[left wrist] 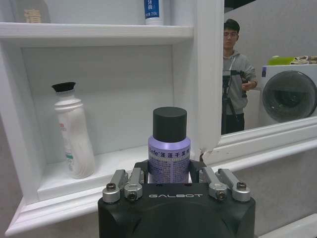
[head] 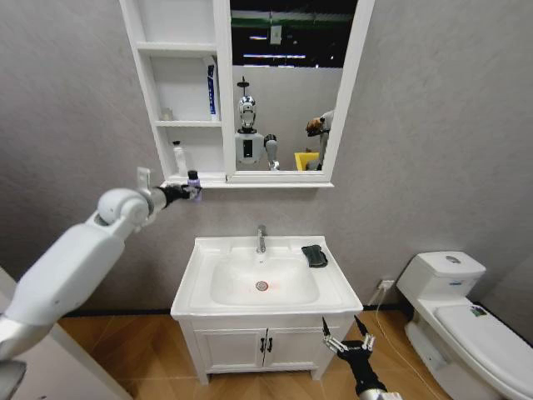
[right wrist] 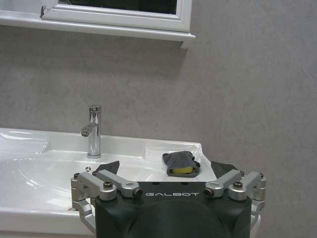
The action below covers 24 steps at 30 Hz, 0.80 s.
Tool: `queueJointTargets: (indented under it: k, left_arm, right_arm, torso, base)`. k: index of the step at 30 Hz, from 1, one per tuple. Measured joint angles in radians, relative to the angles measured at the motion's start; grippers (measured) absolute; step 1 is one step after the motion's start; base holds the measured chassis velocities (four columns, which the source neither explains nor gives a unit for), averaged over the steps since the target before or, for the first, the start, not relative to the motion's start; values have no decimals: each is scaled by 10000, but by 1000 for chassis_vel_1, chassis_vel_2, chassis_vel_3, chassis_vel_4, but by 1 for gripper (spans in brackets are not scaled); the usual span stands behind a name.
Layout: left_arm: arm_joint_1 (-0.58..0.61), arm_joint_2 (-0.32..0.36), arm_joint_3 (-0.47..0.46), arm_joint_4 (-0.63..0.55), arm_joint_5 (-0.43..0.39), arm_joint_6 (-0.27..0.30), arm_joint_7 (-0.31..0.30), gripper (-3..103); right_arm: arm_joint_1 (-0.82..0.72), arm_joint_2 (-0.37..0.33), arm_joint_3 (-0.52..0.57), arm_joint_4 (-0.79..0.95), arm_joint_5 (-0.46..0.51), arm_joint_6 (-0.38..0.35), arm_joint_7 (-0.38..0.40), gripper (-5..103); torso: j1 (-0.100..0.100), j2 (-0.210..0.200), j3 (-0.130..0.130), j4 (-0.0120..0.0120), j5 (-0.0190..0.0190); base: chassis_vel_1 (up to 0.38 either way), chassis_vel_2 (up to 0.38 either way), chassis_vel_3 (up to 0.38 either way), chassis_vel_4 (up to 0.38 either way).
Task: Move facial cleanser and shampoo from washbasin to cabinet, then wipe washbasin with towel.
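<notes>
At the head view's left centre, the left tool (head: 192,189) clamps the light, stiff, slippery shampoo bottle (left wrist: 169,153) around its body below the cap, while the right tool (head: 347,341) hangs released.

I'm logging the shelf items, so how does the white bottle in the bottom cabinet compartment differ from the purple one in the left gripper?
The white bottle is taller, with a narrow neck; the purple bottle is short and straight-sided with a wide black cap. The white bottle stands free on the cabinet shelf; the purple bottle is clamped in the left gripper. Both are upright with black caps.
</notes>
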Motion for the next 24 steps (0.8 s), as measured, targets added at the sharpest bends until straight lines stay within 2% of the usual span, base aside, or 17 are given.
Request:
queueJointTargets:
  k: [3, 4, 7, 8, 10, 11, 14, 18, 24]
  left_arm:
    - [-1125, -754, 780, 1206, -126, 62, -21, 42]
    - [-1125, -754, 780, 1206, -126, 62, -21, 42]
    - [-2009, -1653, 1368, 2810, 238, 9, 110, 42]
    - [-2009, -1653, 1368, 2810, 238, 9, 110, 42]
    - [-2398, -2188, 1417, 3791, 865, -132, 466, 42]
    - [-2398, -2188, 1417, 3791, 865, -132, 466, 42]
    - [-2723, -2747, 1296, 4938, 1500, -309, 774, 42]
    - [-2916, -3104, 1151, 5789, 2045, -438, 1033, 42]
    - [-2948, -3363, 971, 6431, 2365, -569, 1113, 42]
  right_arm:
    - [-43, 11, 4, -105, 19, 105, -6, 100]
    - [-43, 11, 4, -105, 19, 105, -6, 100]
    - [-66, 4, 53, -212, 108, 206, -9, 100]
    - [-66, 4, 53, -212, 108, 206, -9, 100]
    - [-98, 0, 99, -334, 157, 321, -10, 100]
    - [-98, 0, 99, -334, 157, 321, -10, 100]
    - [-225, -36, 171, -425, 249, 455, -10, 100]
    - [-284, -83, 258, -439, 341, 509, -11, 100]
    - [-253, -110, 296, -472, 395, 519, -11, 100]
  torso:
    - [1, 0, 1, -3, 3]
    - [1, 0, 1, -3, 3]
    - [2, 0, 1, -1, 2]
    - [2, 0, 1, -1, 2]
    - [2, -1, 1, 0, 5]
    - [2, -1, 1, 0, 5]
    - [2, -2, 2, 1, 3]
    - [2, -1, 0, 3, 2]
    - [2, -2, 1, 2, 1]
  base:
    - [0, 0, 0, 0]
    - [0, 0, 0, 0]
    - [0, 0, 0, 0]
    - [0, 0, 0, 0]
    - [0, 0, 0, 0]
    - [0, 0, 0, 0]
    - [0, 0, 0, 0]
    - [0, 0, 0, 0]
    - [0, 0, 0, 0]
